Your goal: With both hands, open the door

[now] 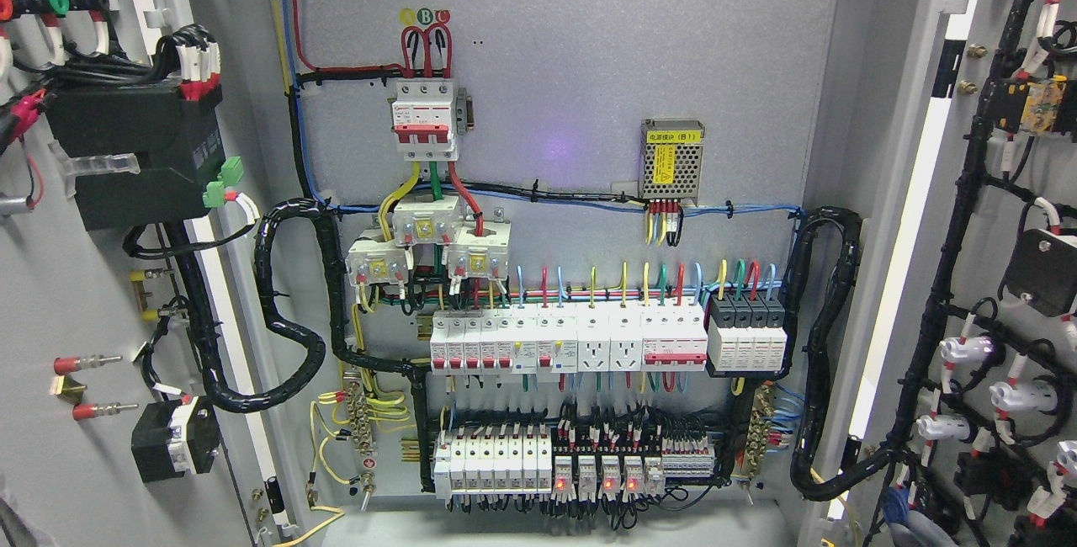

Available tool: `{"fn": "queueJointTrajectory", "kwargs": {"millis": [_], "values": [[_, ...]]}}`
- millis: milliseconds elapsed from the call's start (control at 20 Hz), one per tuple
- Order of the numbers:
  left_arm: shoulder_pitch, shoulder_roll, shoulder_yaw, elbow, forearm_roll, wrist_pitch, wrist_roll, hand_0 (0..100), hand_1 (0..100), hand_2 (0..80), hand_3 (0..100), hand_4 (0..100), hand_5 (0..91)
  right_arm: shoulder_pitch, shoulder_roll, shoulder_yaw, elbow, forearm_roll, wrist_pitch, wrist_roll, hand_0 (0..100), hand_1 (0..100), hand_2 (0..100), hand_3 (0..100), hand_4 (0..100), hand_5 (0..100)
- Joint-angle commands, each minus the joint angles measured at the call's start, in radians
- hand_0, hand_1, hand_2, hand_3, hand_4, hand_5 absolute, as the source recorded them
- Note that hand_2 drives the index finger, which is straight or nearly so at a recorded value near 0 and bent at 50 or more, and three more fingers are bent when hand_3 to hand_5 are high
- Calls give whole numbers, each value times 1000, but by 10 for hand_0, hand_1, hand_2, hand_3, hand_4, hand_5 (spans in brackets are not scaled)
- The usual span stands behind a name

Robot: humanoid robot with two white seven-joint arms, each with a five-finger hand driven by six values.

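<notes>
Grey cabinet backplate (pixel 572 67) fully exposed; left door (pixel 50 294) swung open at 9 o'clock, right door (pixel 1010 278) at 3 o'clock. Robot hands out of frame, state indeterminable.

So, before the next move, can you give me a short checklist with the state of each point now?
1. Left door swung open: ok, its inner side with wiring faces the camera.
2. Right door swung open: ok, inner side shows too.
3. Cabinet panel fully exposed: ok.
4. Hands clear of the doors: cannot tell, neither hand is in view.
5. Cable loops free of the door edges: cannot tell.
6. Red lamps lit on the bottom row: not ok for touching, the panel looks powered.
</notes>
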Motion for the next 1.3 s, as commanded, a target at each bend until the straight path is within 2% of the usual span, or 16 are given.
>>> {"fn": "queueJointTrajectory", "kwargs": {"millis": [0,301,401,801,1002,1252], "values": [[-6,29,77,-33,52,2,0,0,0,0,0,0,0,-5,-20,-36,14,-15,2,0,192,0,0,0,0,0],[-6,36,100,-32,70,3,0,0,0,0,0,0,0,-5,-21,-49,34,-60,5,-2,192,0,0,0,0,0],[-6,38,105,-32,82,3,0,0,0,0,0,0,0,-5,-21,-54,43,-90,28,-2,192,0,0,0,0,0],[-4,55,128,-30,102,5,0,0,0,0,0,0,0,-2,-34,-111,68,-101,36,-3,192,0,0,0,0,0],[-1,76,165,-24,150,9,0,0,0,0,0,0,0,-2,-34,-134,78,-130,36,-31,192,0,0,0,0,0],[2,102,200,-10,190,9,0,0,0,0,0,0,0,-3,-37,-151,98,-178,36,-32,192,0,0,0,0,0]]}}
